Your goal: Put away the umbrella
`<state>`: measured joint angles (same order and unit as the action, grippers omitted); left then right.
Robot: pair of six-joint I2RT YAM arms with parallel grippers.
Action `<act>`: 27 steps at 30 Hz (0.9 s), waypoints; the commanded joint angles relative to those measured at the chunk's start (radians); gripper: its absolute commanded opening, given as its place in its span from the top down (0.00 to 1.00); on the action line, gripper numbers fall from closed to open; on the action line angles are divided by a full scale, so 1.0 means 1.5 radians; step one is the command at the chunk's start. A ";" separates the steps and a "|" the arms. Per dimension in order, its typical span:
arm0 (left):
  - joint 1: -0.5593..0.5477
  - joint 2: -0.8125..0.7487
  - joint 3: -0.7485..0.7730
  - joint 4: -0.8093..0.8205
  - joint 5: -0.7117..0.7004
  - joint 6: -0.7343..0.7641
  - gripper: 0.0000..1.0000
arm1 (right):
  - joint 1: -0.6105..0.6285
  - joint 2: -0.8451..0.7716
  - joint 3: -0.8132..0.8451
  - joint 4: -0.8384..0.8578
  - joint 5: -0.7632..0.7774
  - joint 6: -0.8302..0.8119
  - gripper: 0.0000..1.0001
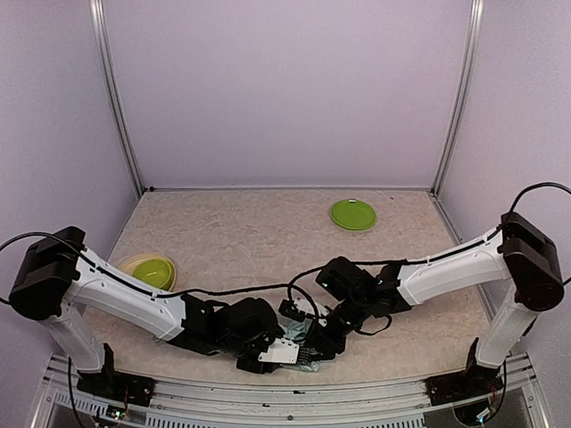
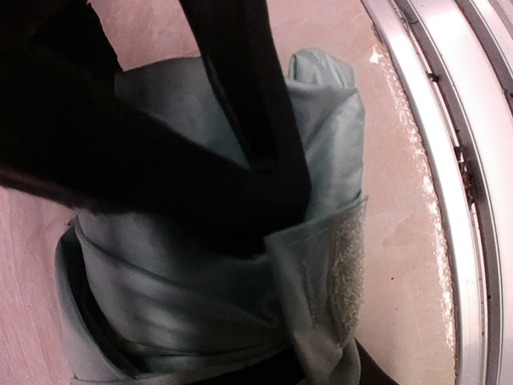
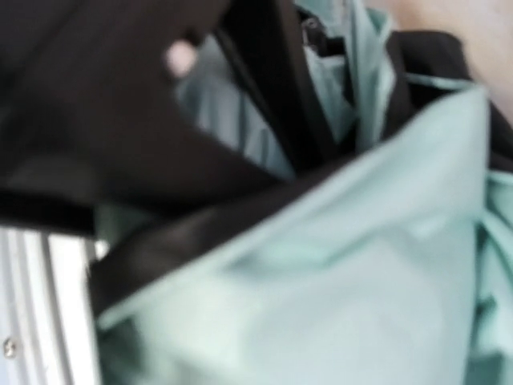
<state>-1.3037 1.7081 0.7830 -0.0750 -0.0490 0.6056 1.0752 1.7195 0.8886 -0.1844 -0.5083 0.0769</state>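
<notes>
By the near rail [image 2: 449, 160], umbrella [image 2: 200, 305] seemingly lengthwise along it, left gripper [image 1: 290, 352] and right gripper [image 1: 323, 341] at opposite sides, the left seemingly clamped, the right clamped or apart impossible to tell

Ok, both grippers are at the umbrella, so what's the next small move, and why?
Probably wrap the closure strap around the umbrella with the left gripper. The mint fabric is gathered into a bundle, yet the strap's fuzzy patch faces out with nothing fastened on it.
</notes>
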 commanded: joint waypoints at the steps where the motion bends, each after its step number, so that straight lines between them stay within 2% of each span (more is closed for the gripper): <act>1: -0.005 0.090 -0.068 -0.117 0.021 0.022 1.00 | -0.012 -0.097 -0.032 -0.019 0.027 0.010 0.46; 6: -0.002 0.074 -0.079 -0.093 0.001 0.021 1.00 | -0.055 -0.198 -0.073 -0.066 0.021 0.000 0.40; 10: -0.001 0.065 -0.079 -0.078 -0.021 0.022 1.00 | -0.090 -0.229 -0.077 -0.091 0.048 0.018 0.39; 16: -0.003 0.021 -0.087 -0.045 -0.050 0.028 1.00 | -0.175 -0.181 -0.054 -0.086 0.166 0.296 0.42; 19: -0.006 0.005 -0.089 -0.032 -0.051 0.035 1.00 | -0.161 -0.167 -0.072 -0.040 0.239 0.370 0.44; 23: -0.022 -0.019 -0.098 -0.006 -0.098 0.042 1.00 | -0.093 -0.120 -0.023 -0.093 0.339 0.398 0.41; 27: -0.051 -0.070 -0.150 0.081 -0.232 0.073 1.00 | -0.073 -0.133 -0.052 -0.072 0.307 0.457 0.40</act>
<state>-1.3510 1.6306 0.6605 0.0956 -0.1883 0.6579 0.9367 1.5433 0.8265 -0.2977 -0.0879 0.6289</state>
